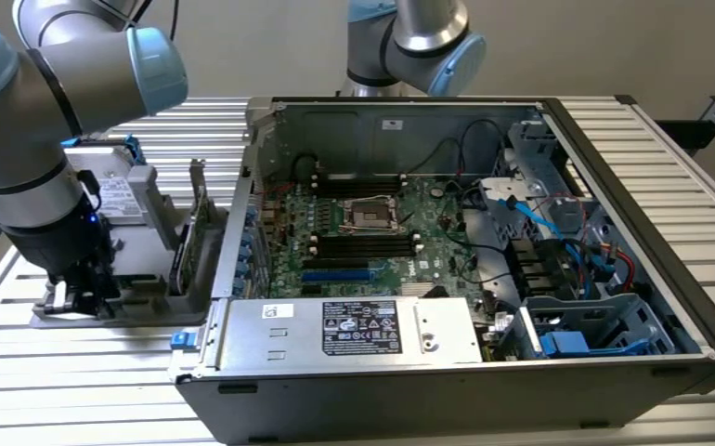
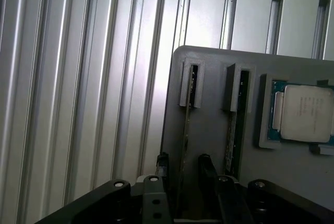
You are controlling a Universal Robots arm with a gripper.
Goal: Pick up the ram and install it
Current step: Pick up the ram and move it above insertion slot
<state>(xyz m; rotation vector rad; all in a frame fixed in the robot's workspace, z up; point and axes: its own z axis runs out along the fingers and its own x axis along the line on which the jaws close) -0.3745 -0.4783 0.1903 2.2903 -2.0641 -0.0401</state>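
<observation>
The gripper (image 2: pixel 183 167) is standing partly open, fingers (image 2: pixel 163 162) straddling the ram (image 2: pixel 187 125), which is sitting edge-up in its slot on the grey holder (image 2: pixel 209 78). Nothing is gripped yet, so pickup and install into the computer case (image 1: pixel 482 372) are both waiting.

- Two ram sticks (image 2: pixel 186 130) in one grey holder (image 2: pixel 209 125).
- One square silver processor (image 2: pixel 308 113).
- Two robot arms (image 1: pixel 35 121).
- One open computer case (image 1: pixel 457 404), one power supply (image 1: pixel 351 330).
- One drive (image 1: pixel 116 190), blue-clipped.
</observation>
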